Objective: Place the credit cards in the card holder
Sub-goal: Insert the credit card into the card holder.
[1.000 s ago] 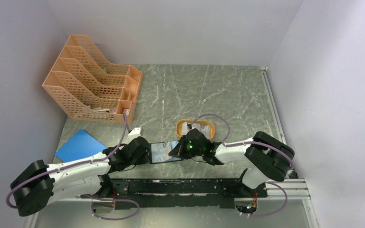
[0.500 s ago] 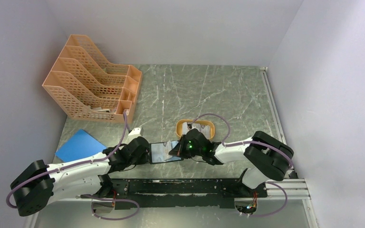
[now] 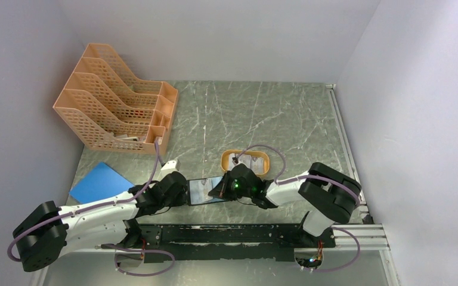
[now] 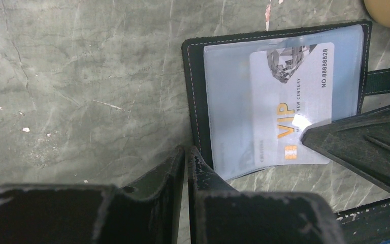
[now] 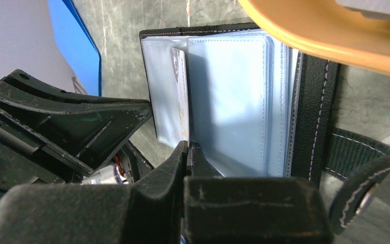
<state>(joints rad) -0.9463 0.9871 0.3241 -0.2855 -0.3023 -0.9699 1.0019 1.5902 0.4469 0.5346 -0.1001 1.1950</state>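
Observation:
The black card holder [image 3: 206, 191] lies open on the table between my two grippers, its clear pockets up. In the left wrist view one pale VIP card [image 4: 294, 91] lies flat in the clear pocket of the holder [image 4: 195, 101]. My left gripper [image 4: 187, 152] is shut on the holder's near left corner, holding it. My right gripper [image 5: 188, 147] is shut, its tip resting on that card [image 5: 179, 86] among the pockets of the holder [image 5: 317, 112]. More cards [image 3: 247, 158] lie in the orange tray [image 3: 225, 161].
The orange tray's rim [image 5: 325, 35] hangs just beyond the holder. The holder's snap tab [image 5: 365, 168] sticks out on the right. A blue sheet [image 3: 98, 182] lies at the left. Orange file racks [image 3: 113, 107] stand at the back left.
My right arm has shifted a little to the left toward the holder. The left arm and the holder have not moved.

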